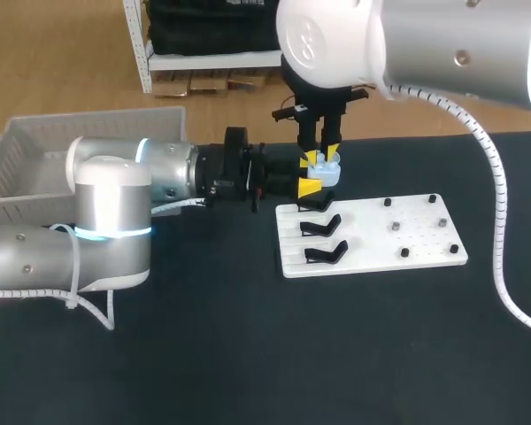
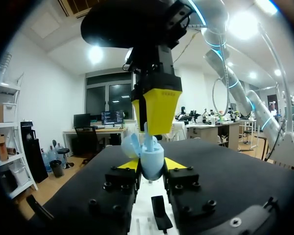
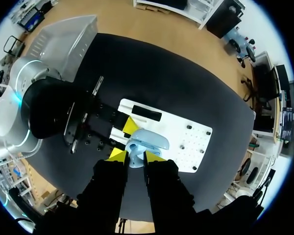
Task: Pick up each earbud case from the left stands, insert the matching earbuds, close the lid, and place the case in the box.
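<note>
A light blue earbud case [image 1: 326, 173] with its lid [image 2: 130, 145] open is held just above the white stand board's [image 1: 407, 252] far left corner. My left gripper [image 1: 306, 187] comes in level from the left and is shut on the case's body [image 2: 152, 165]. My right gripper [image 1: 323, 158] hangs straight down over the open case [image 3: 149, 140]. It is shut on a small light blue earbud [image 3: 135, 157], whose stem [image 2: 147, 134] stands at the case's mouth. Three black stands [image 1: 319, 225] [image 1: 327, 253] on the board are bare.
A grey basket [image 1: 35, 159] sits at the far left behind my left arm. The board's right half carries several small dark pegs [image 1: 405, 252]. Black tabletop [image 1: 248, 354] lies in front of the board.
</note>
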Controlling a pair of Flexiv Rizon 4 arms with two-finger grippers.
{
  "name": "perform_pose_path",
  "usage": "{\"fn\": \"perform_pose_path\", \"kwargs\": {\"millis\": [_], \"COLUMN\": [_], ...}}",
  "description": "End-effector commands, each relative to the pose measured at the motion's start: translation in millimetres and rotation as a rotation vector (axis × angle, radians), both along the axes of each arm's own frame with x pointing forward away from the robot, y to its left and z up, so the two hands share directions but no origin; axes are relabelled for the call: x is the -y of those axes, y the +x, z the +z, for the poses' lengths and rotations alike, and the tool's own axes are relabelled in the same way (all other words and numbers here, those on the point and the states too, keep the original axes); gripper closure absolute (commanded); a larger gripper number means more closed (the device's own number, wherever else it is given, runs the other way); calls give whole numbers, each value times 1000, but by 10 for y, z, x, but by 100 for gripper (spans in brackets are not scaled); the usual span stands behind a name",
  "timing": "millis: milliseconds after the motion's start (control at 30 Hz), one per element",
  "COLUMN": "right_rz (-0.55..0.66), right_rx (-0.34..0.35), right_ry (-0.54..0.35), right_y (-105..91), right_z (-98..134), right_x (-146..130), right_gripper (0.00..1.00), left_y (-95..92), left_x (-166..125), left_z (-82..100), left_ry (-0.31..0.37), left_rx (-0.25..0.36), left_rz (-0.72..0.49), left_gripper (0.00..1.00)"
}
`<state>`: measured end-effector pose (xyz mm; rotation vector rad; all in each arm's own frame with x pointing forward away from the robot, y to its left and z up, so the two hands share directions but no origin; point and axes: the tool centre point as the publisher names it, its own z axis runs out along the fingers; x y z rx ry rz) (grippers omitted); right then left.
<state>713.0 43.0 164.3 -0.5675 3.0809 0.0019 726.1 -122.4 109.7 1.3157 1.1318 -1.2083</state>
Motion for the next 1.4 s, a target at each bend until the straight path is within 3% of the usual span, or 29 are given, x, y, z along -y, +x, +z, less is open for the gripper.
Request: {"fn": "perform_pose_path", "kwargs": {"millis": [33,667,1400], "right_rz": [-2,-17,-5], "right_rx": [-1,8,22], "right_ry": [-4,-2,41], "right_y": [23,46,-56], "right_z": [-7,37,94], "right_x": [-14,25,19], "right_gripper": [100,100,100], "left_y": [11,11,11], "left_x": [7,7,7], "left_z": [-4,-4,-4], "left_ry": [-3,-3,-3], "left_rx": [2,2,2], "left_rz": [-3,-3,-3], "left_gripper": [100,100,100]}}
